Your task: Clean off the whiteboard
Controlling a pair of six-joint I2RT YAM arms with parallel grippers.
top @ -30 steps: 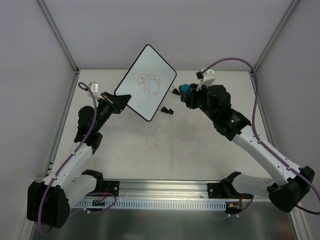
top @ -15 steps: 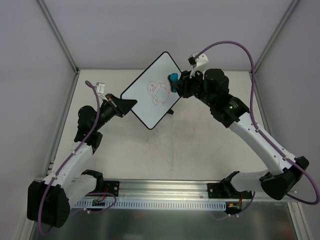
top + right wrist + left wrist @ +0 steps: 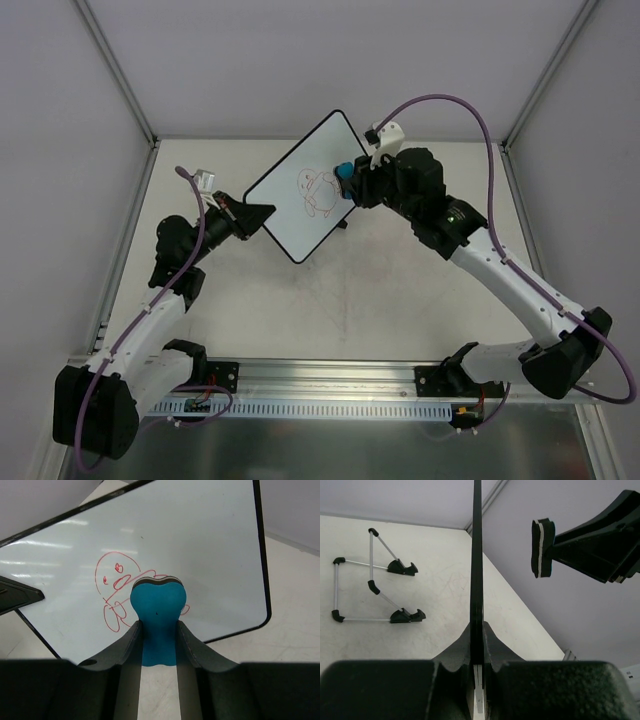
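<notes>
The whiteboard (image 3: 296, 200) is white with a thin black rim and carries a red doodle (image 3: 318, 192). My left gripper (image 3: 262, 211) is shut on its left corner and holds it tilted above the table. The left wrist view shows the board edge-on (image 3: 477, 555) between my fingers (image 3: 460, 647). My right gripper (image 3: 354, 182) is shut on a blue eraser (image 3: 344, 171). The eraser's tip is at the doodle's right side. In the right wrist view the eraser (image 3: 158, 605) covers part of the doodle (image 3: 116, 587) on the board (image 3: 200, 540). Whether it touches cannot be told.
The board's stand of thin metal rods and black feet (image 3: 370, 587) lies on the table behind the board, partly showing below it from above (image 3: 342, 222). Grey enclosure walls stand on three sides. An aluminium rail (image 3: 320, 382) runs along the near edge.
My right gripper has carried the eraser left from beside the board to over the doodle. My left gripper has turned and shifted the board to the right.
</notes>
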